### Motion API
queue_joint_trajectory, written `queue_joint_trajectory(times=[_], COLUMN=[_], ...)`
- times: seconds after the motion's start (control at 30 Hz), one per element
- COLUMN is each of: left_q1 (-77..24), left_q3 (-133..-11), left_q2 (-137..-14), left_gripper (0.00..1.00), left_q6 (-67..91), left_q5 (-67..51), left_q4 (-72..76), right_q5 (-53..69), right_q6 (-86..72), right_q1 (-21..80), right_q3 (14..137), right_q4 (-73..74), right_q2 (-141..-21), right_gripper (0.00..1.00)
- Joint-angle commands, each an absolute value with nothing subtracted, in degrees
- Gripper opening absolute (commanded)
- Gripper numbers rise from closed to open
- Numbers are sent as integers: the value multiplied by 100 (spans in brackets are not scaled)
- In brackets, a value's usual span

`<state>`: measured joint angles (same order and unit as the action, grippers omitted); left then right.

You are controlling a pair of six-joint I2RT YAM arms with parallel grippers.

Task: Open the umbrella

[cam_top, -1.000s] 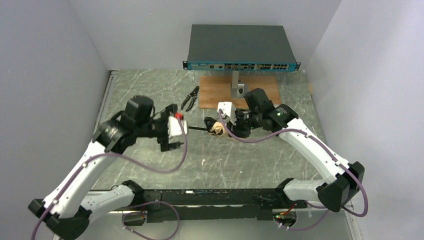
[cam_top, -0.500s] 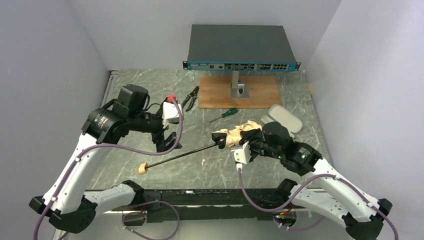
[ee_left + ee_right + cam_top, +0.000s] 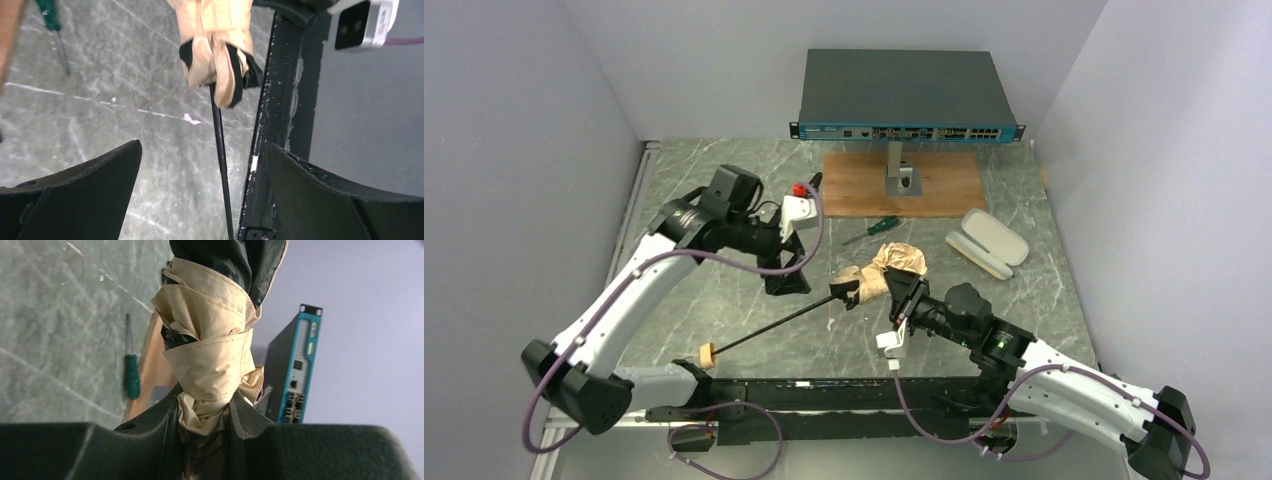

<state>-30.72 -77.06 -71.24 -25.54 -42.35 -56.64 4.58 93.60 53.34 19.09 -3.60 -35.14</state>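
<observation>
Finds the umbrella (image 3: 886,268) laid slantwise over the middle of the surface (image 3: 734,305), no longer the short packed bundle of a second ago. Places its handle (image 3: 707,353) down by the near edge, left of centre, having slid out and toward the bases. Follows the thin black shaft (image 3: 774,322), now drawn out long, up and rightward to the canopy (image 3: 210,345), crumpled shut in beige and black folds. Marks the telescoping as done and the spreading of the ribs as not yet begun, judging by that bundle. Shows the right tool (image 3: 205,415) pinched narrow on the canopy's gathered fabric, arm drawn back low toward the near right, forearm reaching in to the centre. Farther off, shows the left tool (image 3: 786,272) spread wide and empty, swung away toward the far side, well apart from the handle, pointing down near the shaft just short of the bundle, elbow raised. Beyond, leaves the screwdriver (image 3: 871,227) and network switch (image 3: 908,95) lying clear of both arms.
</observation>
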Motion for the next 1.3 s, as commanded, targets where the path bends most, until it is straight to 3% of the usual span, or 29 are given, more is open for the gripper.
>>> queue_joint_trajectory(times=[0.0, 0.1, 0.23, 0.5, 0.57, 0.67, 0.9, 1.03, 1.13, 1.27], left_q1=[-3167, -3406, -3837, -3708, -3411, -3071, -3055, -3058, -3056, -3051], left_q3=[-7700, -7645, -7413, -6644, -6435, -6251, -7498, -7908, -8148, -8204], left_q2=[-7515, -7574, -7623, -7883, -7859, -7759, -7747, -7731, -7794, -7955], left_gripper=[100, 100, 100, 100, 94, 87, 99, 100, 100, 100], left_q6=[-2360, -2099, -1566, -863, -778, -772, -1980, -2030, -2109, -1921], left_q5=[-5191, -5425, -5266, -5662, -5798, -5933, -4866, -4783, -4781, -4792], left_q4=[-5281, -5251, -4826, -3928, -3724, -3455, -4308, -4392, -4615, -4545], right_q5=[888, 769, -415, -1358, -1406, -1456, -2380, -2981, -3414, -4041], right_q6=[10148, 10138, 9832, 9642, 9683, 9672, 9728, 9682, 9720, 9743], right_q1=[5547, 5942, 6493, 6989, 7013, 7011, 6994, 6989, 6980, 6978], right_q3=[1851, 2299, 2592, 2359, 2265, 2311, 2554, 2701, 2667, 2539], right_q4=[-2076, -1884, -2376, -3738, -3773, -3016, -301, 1063, 1191, -65], right_q2=[-3403, -3622, -4314, -4896, -4760, -4386, -3281, -2784, -2647, -3047], right_gripper=[0, 0, 0, 0, 0, 0, 0, 0, 0, 0])
